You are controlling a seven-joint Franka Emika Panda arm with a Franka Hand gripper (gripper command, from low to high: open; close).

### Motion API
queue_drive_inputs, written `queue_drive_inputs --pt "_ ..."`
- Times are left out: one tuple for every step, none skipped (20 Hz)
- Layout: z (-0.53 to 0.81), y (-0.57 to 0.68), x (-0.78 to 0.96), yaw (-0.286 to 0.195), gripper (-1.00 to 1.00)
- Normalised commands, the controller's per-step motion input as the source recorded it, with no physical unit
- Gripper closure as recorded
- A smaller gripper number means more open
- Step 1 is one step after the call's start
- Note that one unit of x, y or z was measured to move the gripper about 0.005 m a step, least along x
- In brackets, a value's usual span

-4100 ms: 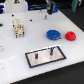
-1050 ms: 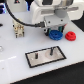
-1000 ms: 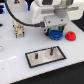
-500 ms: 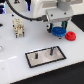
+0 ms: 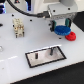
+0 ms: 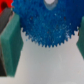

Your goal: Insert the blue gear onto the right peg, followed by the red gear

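Blue gear [image 5: 62, 30] clamped in gripper [image 5: 61, 27], red gear [image 5: 71, 36] at four o'clock; next, carry over right peg [image 5: 52, 50] and lower.

- gripper [image 5: 62, 26] pointing straight down, white wrist block directly above it
- fingers [image 6: 10, 44] teal-padded, one each side, jaws closed onto blue gear [image 6: 46, 22] rim
- gear held between fingertips, flat
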Motion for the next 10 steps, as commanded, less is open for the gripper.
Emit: queue_drive_inputs --pt "0.35 -0.30 0.70 0.000 1.00" --pt "0.33 -0.29 0.71 0.000 1.00" --pt "0.33 -0.29 0.72 0.000 1.00" --pt "0.27 -0.32 0.74 0.000 1.00" --pt "0.28 -0.35 0.70 0.000 1.00" --pt "0.28 -0.34 0.71 0.000 1.00" --pt "0.26 -0.31 0.72 0.000 1.00" --pt "0.28 -0.30 0.74 0.000 1.00" --pt "0.24 -0.31 0.76 0.000 1.00" --pt "0.22 -0.33 0.75 0.000 1.00"
